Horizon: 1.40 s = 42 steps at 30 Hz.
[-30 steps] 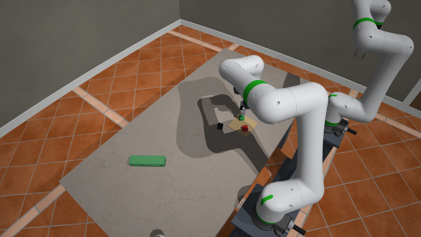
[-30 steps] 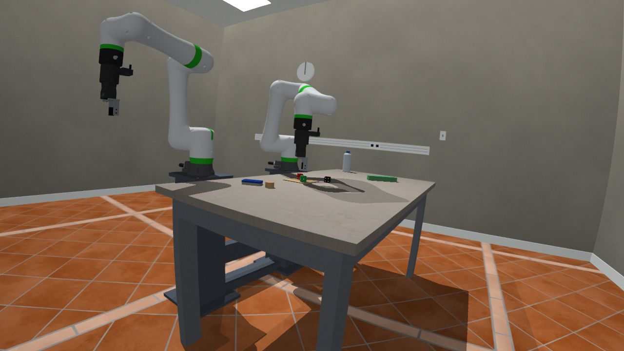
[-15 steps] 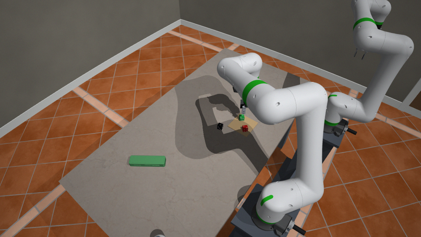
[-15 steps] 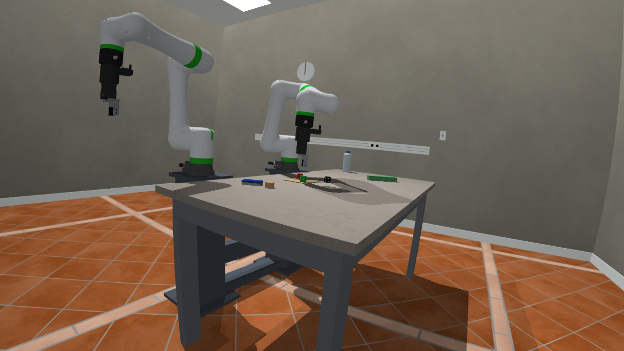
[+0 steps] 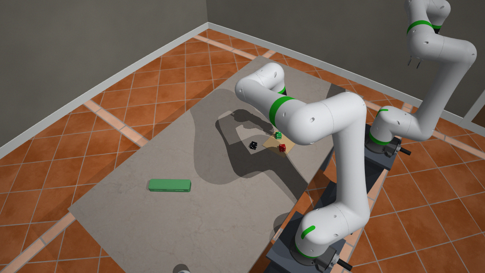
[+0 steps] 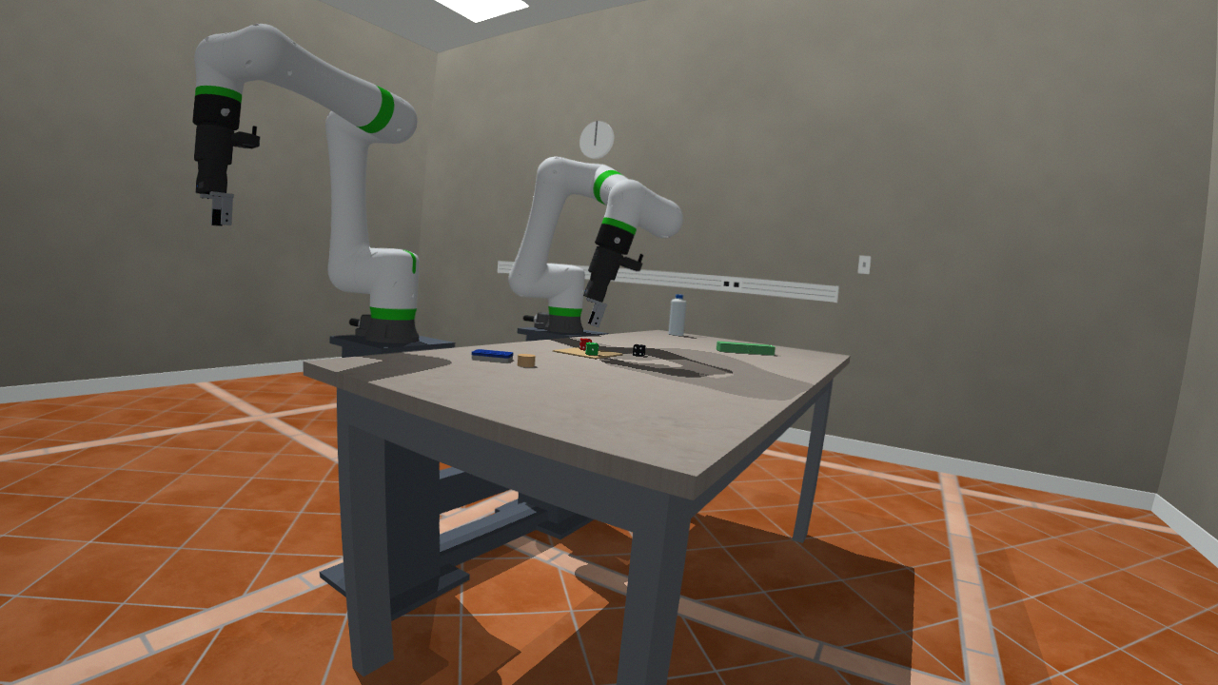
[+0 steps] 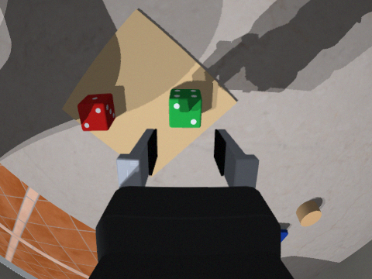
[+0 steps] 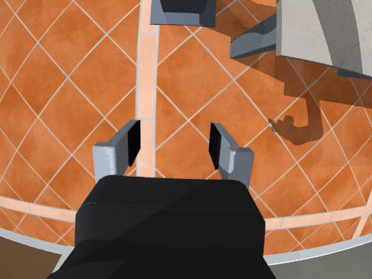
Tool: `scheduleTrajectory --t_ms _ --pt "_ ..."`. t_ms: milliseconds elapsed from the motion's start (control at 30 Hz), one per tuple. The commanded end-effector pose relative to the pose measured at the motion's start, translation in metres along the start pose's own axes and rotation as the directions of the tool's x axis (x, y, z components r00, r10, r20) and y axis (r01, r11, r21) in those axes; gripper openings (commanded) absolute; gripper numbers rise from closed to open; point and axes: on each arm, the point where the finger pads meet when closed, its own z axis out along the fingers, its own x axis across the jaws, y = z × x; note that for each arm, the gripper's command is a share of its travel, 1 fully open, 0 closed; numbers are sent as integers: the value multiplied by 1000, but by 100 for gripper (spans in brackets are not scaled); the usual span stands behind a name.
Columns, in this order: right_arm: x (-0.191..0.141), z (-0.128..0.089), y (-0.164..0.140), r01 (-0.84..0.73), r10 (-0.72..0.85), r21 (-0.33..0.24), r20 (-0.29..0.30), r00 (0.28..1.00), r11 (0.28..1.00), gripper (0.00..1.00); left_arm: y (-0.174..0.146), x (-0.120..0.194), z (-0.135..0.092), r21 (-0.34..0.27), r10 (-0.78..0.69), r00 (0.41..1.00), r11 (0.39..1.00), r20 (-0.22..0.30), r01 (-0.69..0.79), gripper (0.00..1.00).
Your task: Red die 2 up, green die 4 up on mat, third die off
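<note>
The left gripper [image 6: 596, 313] [image 7: 185, 142] is held tilted above the table, with its fingers spread nearly to the full width and nothing between them. Just ahead of the fingers stands the green die [image 5: 278, 135] [image 6: 592, 349] [image 7: 185, 112], flat on the mat [image 5: 273, 149] [image 6: 561, 351] [image 7: 143, 70]; on its bright upper face two pips are seen, and four pips are seen on a shaded side. Beside it, apart, the red die [image 5: 282, 148] [image 6: 584, 343] [image 7: 94, 116] is seen with two pips on its upper face, near an edge of the mat; it seems to be fully on it, but this cannot be told with certainty. Therefore the red die is judged to be turned already, and the step in hand is probably the turning of the green die. For the next move, the tilted fingers should be brought down around the green die and closed, then the die should be rolled by a quarter, so that the four comes on top, and set flat inside the mat. The black die [image 5: 253, 145] [image 6: 638, 350] lies off the mat, as is required. Far from the dice, the right gripper [image 5: 414, 62] [image 6: 221, 212] [image 8: 174, 136] is kept fully open and empty, beyond the table.

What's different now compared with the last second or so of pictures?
The left gripper has gone from roughly upright to leaning, its wrist swinging rightward in the exterior view. Nothing was gripped or released. The red die, green die, black die and right gripper stayed put.
</note>
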Motion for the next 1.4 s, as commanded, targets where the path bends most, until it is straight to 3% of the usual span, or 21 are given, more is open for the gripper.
scheduleTrajectory --t_ms 0,33,267,600,833,1367 --pt "0 -1 0 0 0 -2 0 1000 1000 100 0 0 -1 -43 1 1000 999 0 -1 87" --pt "0 -1 0 0 0 -2 0 1000 1000 100 0 0 -1 -43 1 1000 999 0 -1 87" --pt "0 -1 0 0 0 -2 0 1000 1000 100 -2 0 -1 -234 1 1000 972 -2 -1 87" --pt "0 -1 0 0 0 -2 0 1000 1000 100 -3 0 1 -302 2 1000 953 3 -1 87" --pt "0 -1 0 0 0 -2 0 1000 1000 100 -5 0 1 -478 1 1000 878 -1 -1 87" --pt "0 -1 0 0 0 -2 0 1000 1000 100 -5 1 0 -492 1 1000 871 -3 -2 87"
